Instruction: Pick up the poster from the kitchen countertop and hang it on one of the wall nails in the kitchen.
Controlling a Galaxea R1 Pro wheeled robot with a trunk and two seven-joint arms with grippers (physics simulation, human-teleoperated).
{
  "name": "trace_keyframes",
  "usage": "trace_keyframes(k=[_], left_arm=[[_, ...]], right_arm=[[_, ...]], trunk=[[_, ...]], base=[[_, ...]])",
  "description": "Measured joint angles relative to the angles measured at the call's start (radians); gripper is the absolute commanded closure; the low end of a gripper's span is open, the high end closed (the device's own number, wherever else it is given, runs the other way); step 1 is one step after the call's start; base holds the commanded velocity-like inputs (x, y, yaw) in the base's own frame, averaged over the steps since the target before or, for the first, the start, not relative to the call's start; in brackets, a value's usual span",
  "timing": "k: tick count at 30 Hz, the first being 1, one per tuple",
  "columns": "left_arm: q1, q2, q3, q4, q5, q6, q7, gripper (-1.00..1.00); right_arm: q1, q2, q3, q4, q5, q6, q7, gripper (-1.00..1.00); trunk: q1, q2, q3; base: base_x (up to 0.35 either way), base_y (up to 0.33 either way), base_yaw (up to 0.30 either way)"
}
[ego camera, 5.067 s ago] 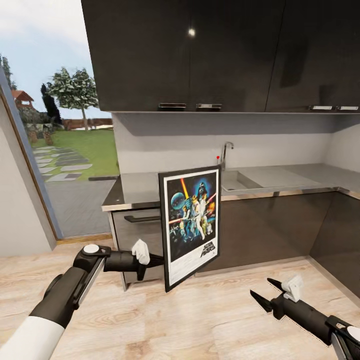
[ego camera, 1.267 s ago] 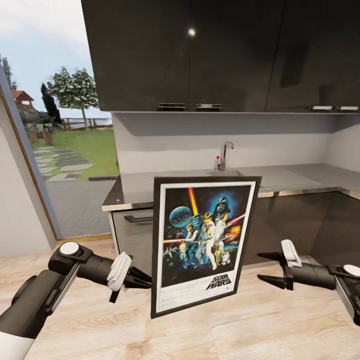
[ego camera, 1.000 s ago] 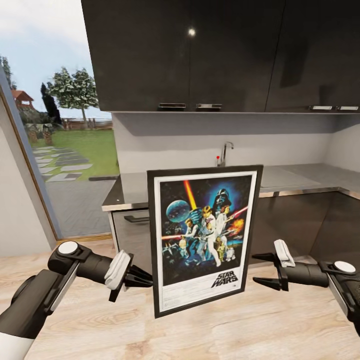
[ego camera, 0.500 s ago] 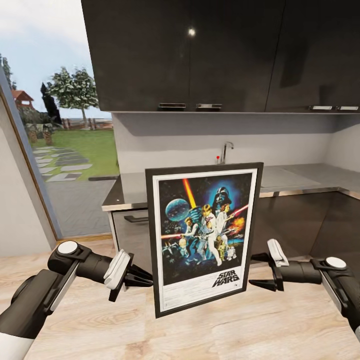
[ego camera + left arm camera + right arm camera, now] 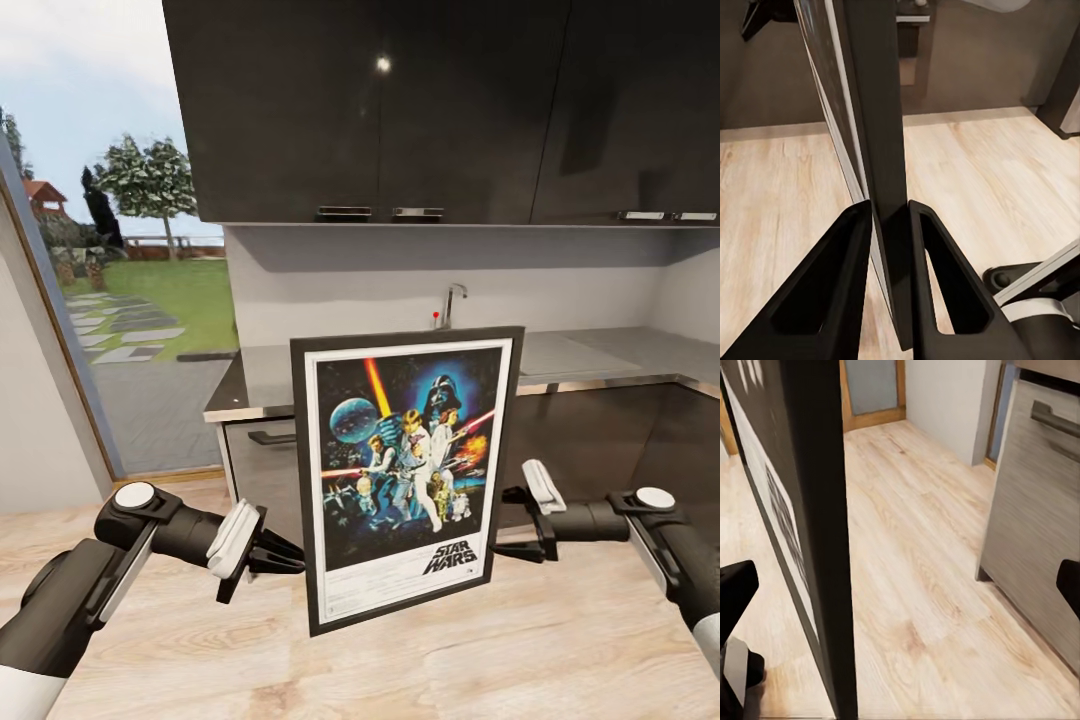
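Here the poster (image 5: 403, 472) is held upright in the air in front of the dark lower cabinets (image 5: 580, 450), facing the head camera and tilted slightly, its top edge level with the kitchen countertop (image 5: 600, 352) behind it. Its thin black frame, white border and the "STAR WARS" logo near the bottom are plain to see.

The left gripper (image 5: 290, 555) is clamped on the poster's left edge, low on the frame; in the left wrist view its two black fingers (image 5: 832, 285) press against either face of the frame edge (image 5: 881, 150). The right gripper (image 5: 512, 522) sits at the poster's right edge with its fingers spread apart. In the right wrist view the frame edge (image 5: 821, 525) runs between the two fingertips (image 5: 735, 585), each well clear of it, so nothing is gripped on that side.

Behind the poster, the counter carries an inset sink with a chrome tap (image 5: 452, 305) against the pale grey wall (image 5: 560, 285). Dark upper cabinets (image 5: 400, 110) hang above. Pale wood flooring (image 5: 450, 660) lies below both arms, and to the left a large window (image 5: 110, 250) looks onto a lawn and trees.
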Motion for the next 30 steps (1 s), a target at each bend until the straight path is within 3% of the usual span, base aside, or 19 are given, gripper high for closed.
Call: trace_keyframes(k=[7, 22, 30], left_arm=[[0.001, 0.006, 0.000, 0.000, -0.001, 0.000, 0.000, 1.00], [0.001, 0.008, 0.000, 0.002, -0.001, 0.000, 0.000, 1.00], [0.001, 0.008, 0.000, 0.002, -0.001, 0.000, 0.000, 1.00]], right_arm=[[-0.011, 0.000, 0.032, 0.000, 0.000, 0.000, 0.001, -1.00], [-0.014, 0.000, 0.046, -0.002, -0.001, -0.002, 0.001, -1.00], [-0.014, 0.000, 0.101, -0.003, -0.001, -0.032, 0.001, -1.00]], trunk=[[0.000, 0.000, 0.000], [0.000, 0.000, 0.000], [0.000, 0.000, 0.000]], base=[[0.000, 0.000, 0.000], [0.000, 0.000, 0.000], [0.000, 0.000, 0.000]])
